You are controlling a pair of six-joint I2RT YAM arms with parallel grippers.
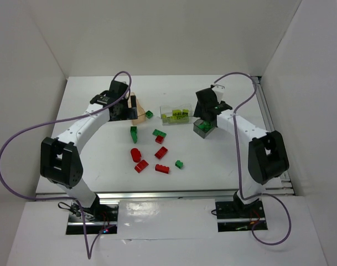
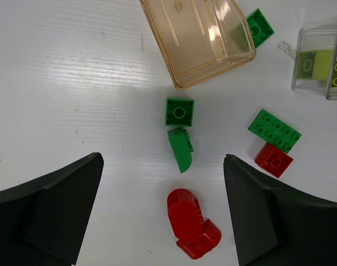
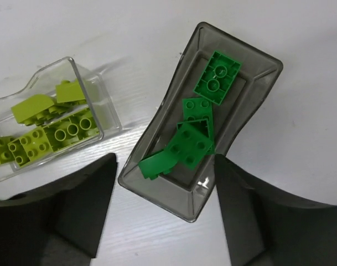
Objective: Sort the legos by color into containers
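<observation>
My left gripper (image 1: 123,108) is open and empty, above the table beside the peach container (image 1: 138,111). In the left wrist view (image 2: 162,159) a red rounded lego (image 2: 193,221) lies between its fingers. A green square lego (image 2: 180,111) and a green curved lego (image 2: 181,148) lie further ahead. The peach container (image 2: 198,39) shows no bricks inside. My right gripper (image 1: 206,113) is open and empty over the smoky grey container (image 3: 157,188), which holds several dark green legos (image 3: 216,76). The clear container (image 3: 110,119) holds several yellow-green legos (image 3: 60,133).
Several red legos (image 1: 161,152) and green legos (image 1: 159,133) lie loose mid-table. One green lego (image 1: 149,114) sits next to the peach container. A green 2x4 (image 2: 274,130) touches a red brick (image 2: 274,159). White walls enclose the table on three sides.
</observation>
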